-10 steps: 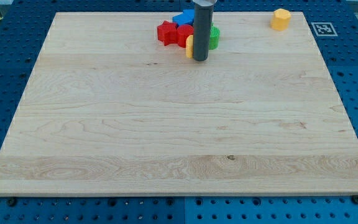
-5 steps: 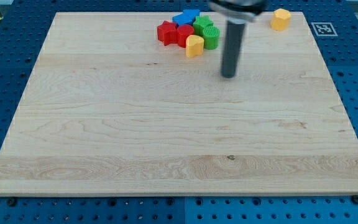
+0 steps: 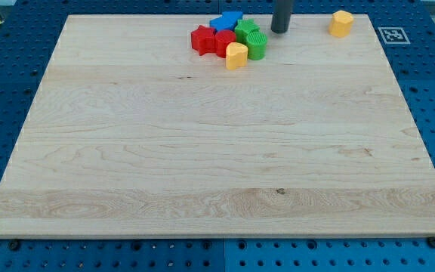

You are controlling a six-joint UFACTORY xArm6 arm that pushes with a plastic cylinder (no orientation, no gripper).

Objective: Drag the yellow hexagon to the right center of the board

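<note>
The yellow hexagon (image 3: 341, 23) sits near the board's top right corner. My tip (image 3: 279, 31) is at the view's top, left of the hexagon and just right of a cluster of blocks, touching none of them. The cluster holds a red block (image 3: 201, 38), another red block (image 3: 223, 42), a blue block (image 3: 226, 20), green blocks (image 3: 252, 41) and a small yellow block (image 3: 236, 55) at its lower edge.
The wooden board (image 3: 217, 151) lies on a blue perforated table. A black and white marker tag (image 3: 393, 34) sits off the board's top right corner.
My tip moved from the small yellow block in the cluster out to the right and down, then up to the board's top edge between the cluster and the yellow hexagon. No block has visibly moved.
</note>
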